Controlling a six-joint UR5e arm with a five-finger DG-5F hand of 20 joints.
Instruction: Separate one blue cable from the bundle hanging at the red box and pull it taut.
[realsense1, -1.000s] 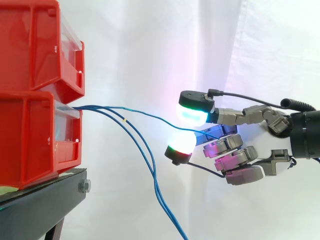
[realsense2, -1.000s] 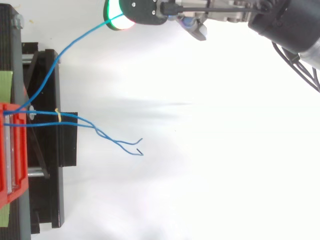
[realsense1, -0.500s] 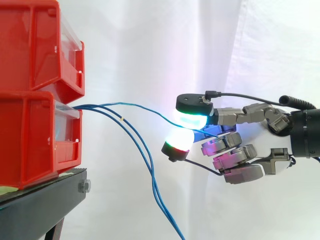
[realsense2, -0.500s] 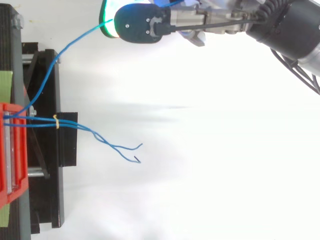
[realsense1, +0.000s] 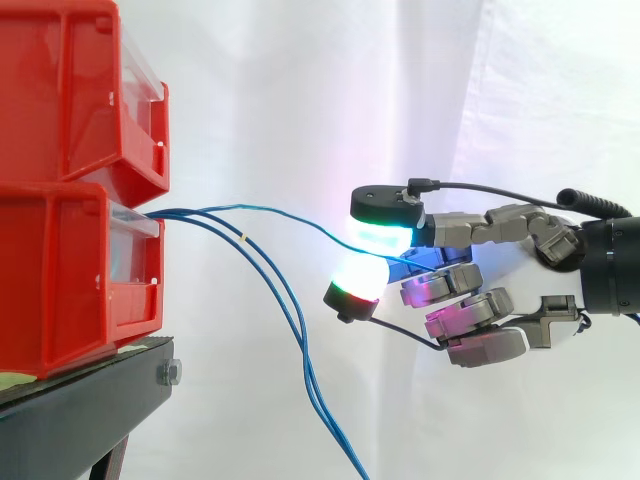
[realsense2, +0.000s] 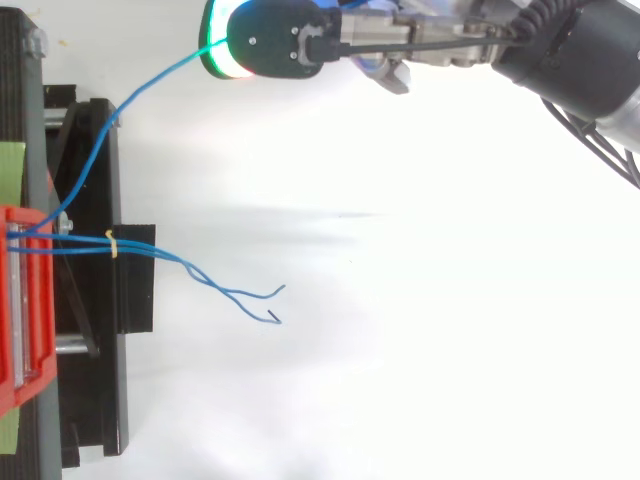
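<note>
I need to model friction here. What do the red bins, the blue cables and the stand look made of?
Red bins: likely moulded plastic, glossy with even colour. Blue cables: thin plastic-insulated wire, seemingly; they hang in soft curves. Stand: black, matt, probably metal, given its bolt.

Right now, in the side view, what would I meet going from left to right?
Stacked red plastic bins → two hanging thin blue cables → robot hand with glowing pads, pinching one separate thin blue cable.
</note>
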